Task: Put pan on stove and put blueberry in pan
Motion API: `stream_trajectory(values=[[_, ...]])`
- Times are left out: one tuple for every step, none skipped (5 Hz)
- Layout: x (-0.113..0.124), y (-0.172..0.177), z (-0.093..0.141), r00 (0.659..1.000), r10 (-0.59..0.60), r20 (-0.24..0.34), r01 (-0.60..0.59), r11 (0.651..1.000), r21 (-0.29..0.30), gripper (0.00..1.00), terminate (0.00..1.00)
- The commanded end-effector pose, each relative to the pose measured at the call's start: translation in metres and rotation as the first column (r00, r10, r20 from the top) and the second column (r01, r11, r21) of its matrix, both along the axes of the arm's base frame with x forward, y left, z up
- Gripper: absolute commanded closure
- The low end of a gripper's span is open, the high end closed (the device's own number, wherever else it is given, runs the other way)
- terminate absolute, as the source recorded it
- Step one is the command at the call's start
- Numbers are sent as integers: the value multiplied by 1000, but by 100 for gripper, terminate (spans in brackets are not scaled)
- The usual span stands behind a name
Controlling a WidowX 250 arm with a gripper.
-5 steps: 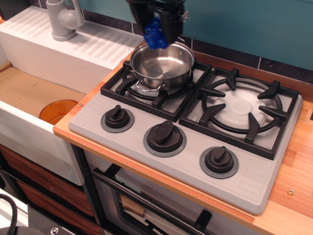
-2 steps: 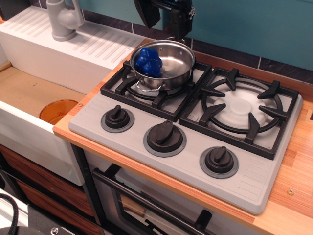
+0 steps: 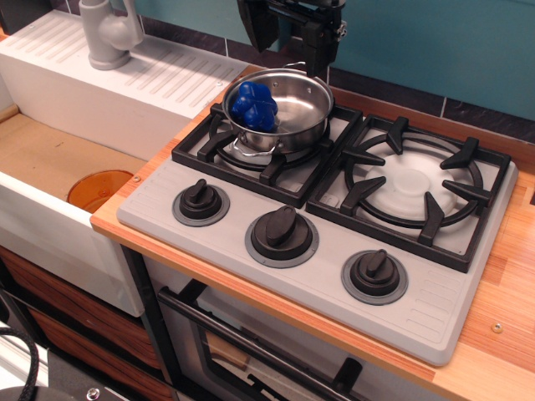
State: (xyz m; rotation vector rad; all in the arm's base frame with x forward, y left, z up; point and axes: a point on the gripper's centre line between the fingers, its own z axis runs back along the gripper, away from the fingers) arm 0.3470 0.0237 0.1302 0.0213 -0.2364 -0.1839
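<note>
A bumpy blue blueberry (image 3: 254, 104) is sitting in the shiny steel pan (image 3: 280, 109) on the stove's (image 3: 326, 251) left grate, the black end effector (image 3: 288, 29) hanging spread above.

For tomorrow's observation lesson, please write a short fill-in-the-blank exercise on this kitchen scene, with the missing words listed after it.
1. The pan sits on the ____ burner of the stove.
2. The blueberry lies inside the ____.
3. The front of the stove carries ____ black knobs.
4. The hand above the pan holds ____.

Missing words: left; pan; three; nothing
</note>
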Motion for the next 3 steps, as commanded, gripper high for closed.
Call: stream_trajectory(values=[[6,-17,36,998,31,60,-31,1000,-6,0,0],[9,-20,34,999,34,33,-33,999,-43,0,0],[16,-21,26,1000,20,-6,-20,1000,2,0,100]])
